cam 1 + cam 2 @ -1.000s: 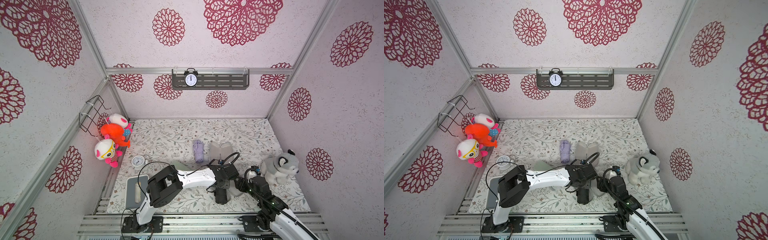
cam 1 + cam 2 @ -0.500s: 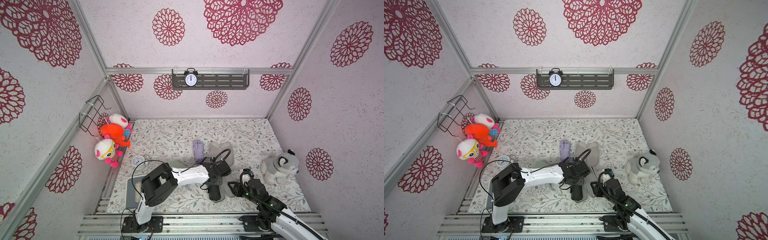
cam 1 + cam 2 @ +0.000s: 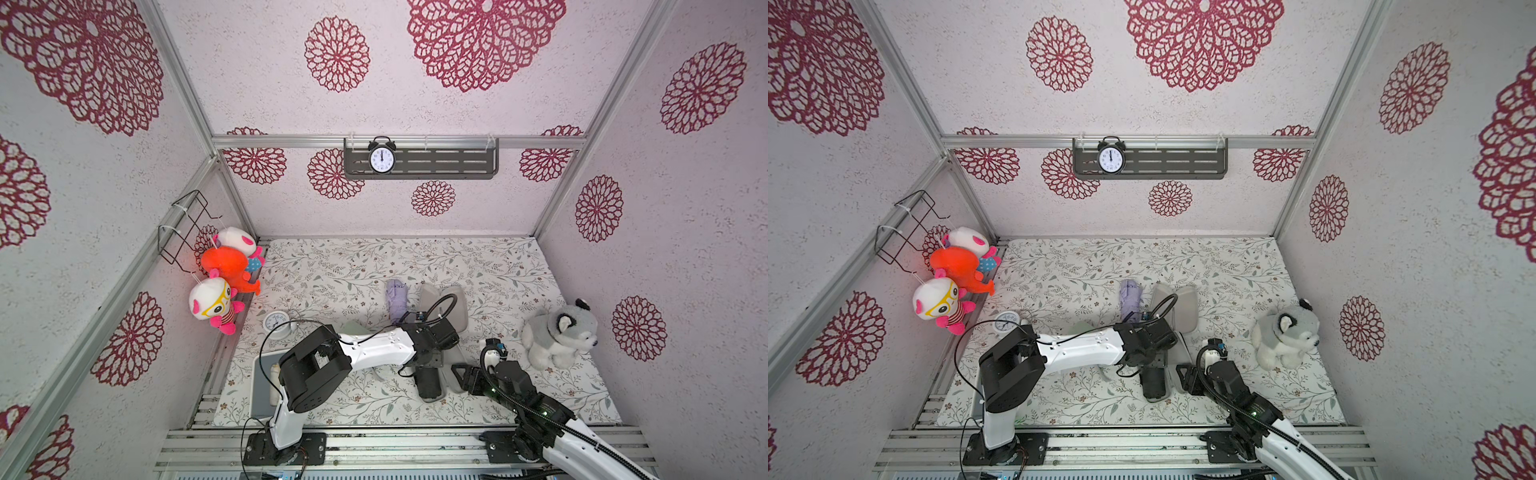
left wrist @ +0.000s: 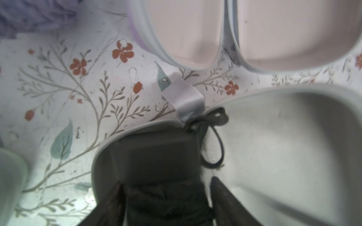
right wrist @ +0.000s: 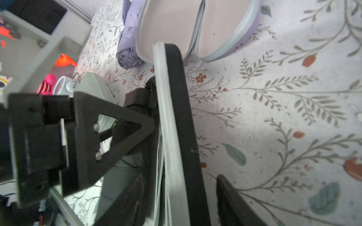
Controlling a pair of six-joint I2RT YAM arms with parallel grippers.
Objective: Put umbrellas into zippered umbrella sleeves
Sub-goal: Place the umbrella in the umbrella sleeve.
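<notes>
The black umbrella [image 3: 428,384] [image 4: 162,166] lies in one half of the open black zippered umbrella sleeve [image 4: 284,146], its wrist loop on the grey lining. My left gripper [image 4: 166,182] [image 3: 428,365] stands open astride it, with a gap at one finger. My right gripper [image 5: 180,176] [image 3: 459,372] is open around the sleeve's raised black edge [image 5: 176,117]. Farther back lie the lilac umbrella [image 3: 397,297] [image 5: 129,45] and the open lilac sleeve [image 3: 444,299] [image 4: 186,29]. A mint green sleeve [image 3: 353,328] [image 5: 92,84] shows partly under my left arm.
A grey tray [image 3: 262,382] holding a cream bottle sits at the front left, with a small white clock [image 3: 276,322] behind it. A plush husky [image 3: 557,336] sits at the right. Plush toys [image 3: 220,282] hang on the left wall.
The left gripper has opened wider. The left gripper, black umbrella and sleeve shifted a little to the left, and the right gripper followed leftward.
</notes>
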